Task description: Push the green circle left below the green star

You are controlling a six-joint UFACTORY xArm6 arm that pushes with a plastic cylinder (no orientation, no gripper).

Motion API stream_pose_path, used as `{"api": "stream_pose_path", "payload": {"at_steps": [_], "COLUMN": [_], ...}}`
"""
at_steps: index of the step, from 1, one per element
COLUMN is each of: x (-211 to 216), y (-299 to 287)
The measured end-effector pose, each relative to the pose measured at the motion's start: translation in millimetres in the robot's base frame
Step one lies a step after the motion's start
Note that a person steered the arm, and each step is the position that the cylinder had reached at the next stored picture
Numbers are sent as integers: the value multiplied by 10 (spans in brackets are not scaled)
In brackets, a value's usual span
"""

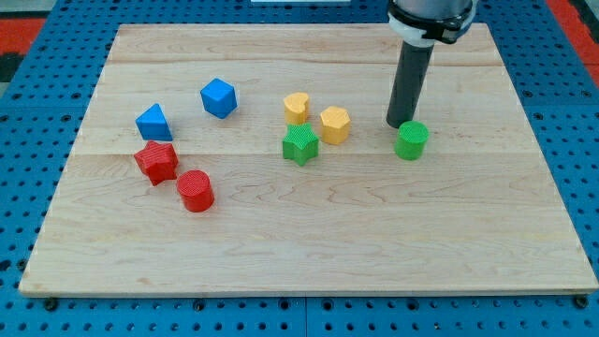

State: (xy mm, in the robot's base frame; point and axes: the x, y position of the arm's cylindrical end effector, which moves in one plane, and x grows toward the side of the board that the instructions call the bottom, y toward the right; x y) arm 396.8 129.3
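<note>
The green circle (411, 140) stands on the wooden board right of centre. The green star (300, 145) lies to its left, near the board's middle. My tip (398, 124) rests on the board just above and slightly left of the green circle, touching or nearly touching its upper left edge. The dark rod rises from there to the view's top.
A yellow heart (297, 108) and a yellow hexagon (334, 124) sit just above the green star. A blue cube (218, 97), a blue triangle (153, 123), a red star (156, 162) and a red circle (196, 191) lie at the left. The board's edge (309, 292) runs along the view's bottom.
</note>
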Motion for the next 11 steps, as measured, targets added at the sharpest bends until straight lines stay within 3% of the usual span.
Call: {"api": "stream_pose_path", "payload": {"at_steps": [4, 5, 6, 7, 9, 11], "x": [809, 820, 818, 678, 840, 1034], "y": [608, -35, -235, -81, -1216, -1283]}}
